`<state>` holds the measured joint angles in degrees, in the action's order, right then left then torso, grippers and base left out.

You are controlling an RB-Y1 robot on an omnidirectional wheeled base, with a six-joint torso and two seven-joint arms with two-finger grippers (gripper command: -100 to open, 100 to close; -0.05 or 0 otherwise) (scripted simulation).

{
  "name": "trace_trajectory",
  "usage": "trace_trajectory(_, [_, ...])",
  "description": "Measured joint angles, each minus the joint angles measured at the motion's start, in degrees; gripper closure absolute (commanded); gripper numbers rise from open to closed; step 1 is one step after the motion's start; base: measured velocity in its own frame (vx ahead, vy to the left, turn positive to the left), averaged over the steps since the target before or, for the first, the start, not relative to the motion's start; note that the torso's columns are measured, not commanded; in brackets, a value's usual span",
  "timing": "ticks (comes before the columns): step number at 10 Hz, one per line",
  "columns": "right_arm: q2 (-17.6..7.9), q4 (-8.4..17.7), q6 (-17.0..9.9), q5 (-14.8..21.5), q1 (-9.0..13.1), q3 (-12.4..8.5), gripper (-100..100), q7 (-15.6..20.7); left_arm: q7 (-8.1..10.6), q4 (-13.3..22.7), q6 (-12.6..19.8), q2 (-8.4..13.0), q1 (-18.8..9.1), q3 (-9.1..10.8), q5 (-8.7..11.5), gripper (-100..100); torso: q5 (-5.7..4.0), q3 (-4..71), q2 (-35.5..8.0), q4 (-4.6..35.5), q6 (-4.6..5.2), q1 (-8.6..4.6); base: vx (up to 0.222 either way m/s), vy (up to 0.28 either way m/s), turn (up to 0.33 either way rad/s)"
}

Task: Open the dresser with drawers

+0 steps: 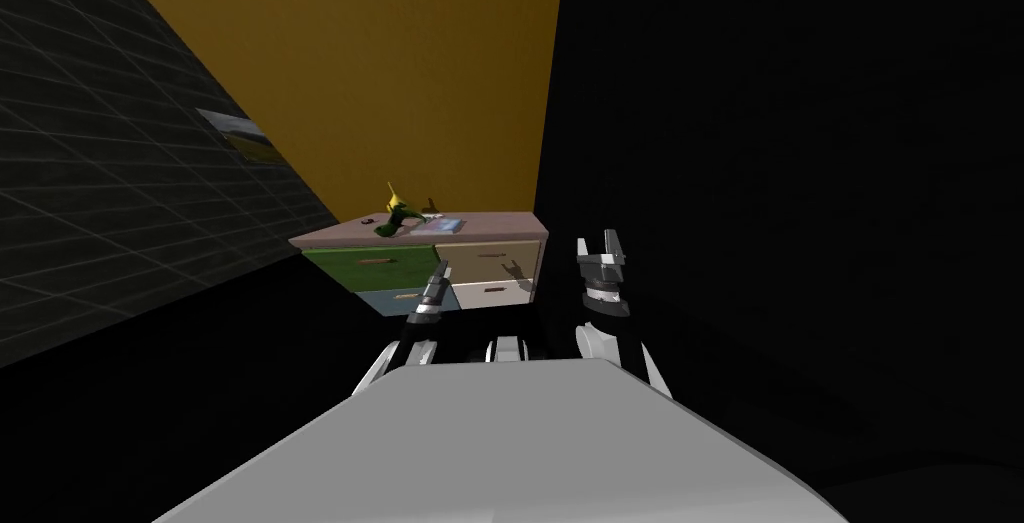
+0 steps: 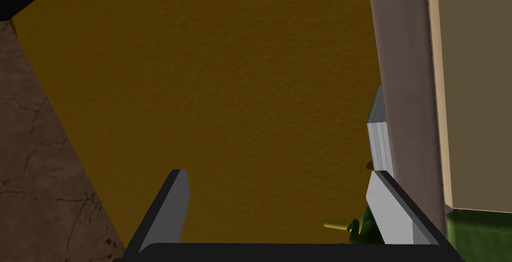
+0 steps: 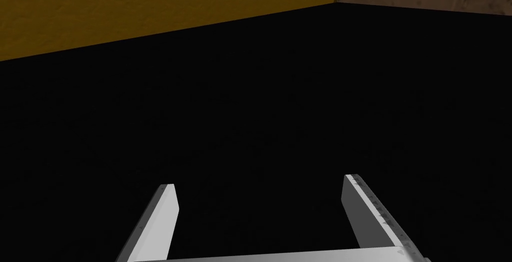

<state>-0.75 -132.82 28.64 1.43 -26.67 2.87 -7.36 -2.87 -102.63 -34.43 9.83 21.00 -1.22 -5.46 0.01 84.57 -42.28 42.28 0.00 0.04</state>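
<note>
Four flat-fronted drawers (image 1: 372, 263) fill one boxy dresser (image 1: 500, 224).

The left tool (image 1: 440, 270) hides part of the dresser (image 1: 485, 257); the green item (image 1: 392, 226) atop it is indistinct.

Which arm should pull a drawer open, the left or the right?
Left, I think. The left end effector is open in front of the dresser. The right end effector, also open, is out past the dresser's side, pointing at a black area.
</note>
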Motion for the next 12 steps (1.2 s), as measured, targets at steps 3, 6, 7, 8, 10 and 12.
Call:
trace_trajectory(3, [0.0,0.0,0.0,0.0,0.0,0.0,0,0.0,-0.15,4.5,-0.1,0.2,-1.3,0.6,0.1,-100,-0.02,0.0,0.0,0.0,0.01,-0.09,0.11,-0.033,-0.007])
trace_trajectory(6, [0.0,0.0,0.0,0.0,0.0,0.0,0,0.0,-0.49,9.8,0.1,-0.2,-2.9,1.06,0.0,-100,-0.01,0.0,0.0,0.0,0.0,-0.05,0.105,-0.026,-0.009])
trace_trajectory(7, [0.0,0.0,0.0,0.0,0.0,0.0,0,0.0,-0.81,11.4,0.2,-0.8,-3.3,1.03,-0.1,-100,0.0,0.0,0.0,0.0,0.0,0.0,0.111,-0.009,-0.01])
trace_trajectory(8, [0.0,0.0,0.0,0.0,0.0,0.0,0,0.0,-0.97,13.5,0.0,-0.9,-3.9,1.23,-0.1,-100,0.01,0.0,0.0,0.0,0.0,0.01,0.13,-0.02,-0.008])
trace_trajectory(10, [0.0,0.0,0.0,0.0,0.0,0.0,0,0.0,-1.39,16.7,0.3,-1.8,-4.8,1.42,-0.3,-100,-0.02,0.0,0.1,0.0,0.0,-0.08,0.138,-0.027,-0.009])
trace_trajectory(12, [0.0,0.0,0.0,0.0,0.0,0.0,0,0.0,-1.61,19.3,0.5,-2.2,-5.6,1.65,-0.3,-100,-0.01,-0.1,-0.1,0.0,0.0,-0.04,0.083,-0.017,-0.003])
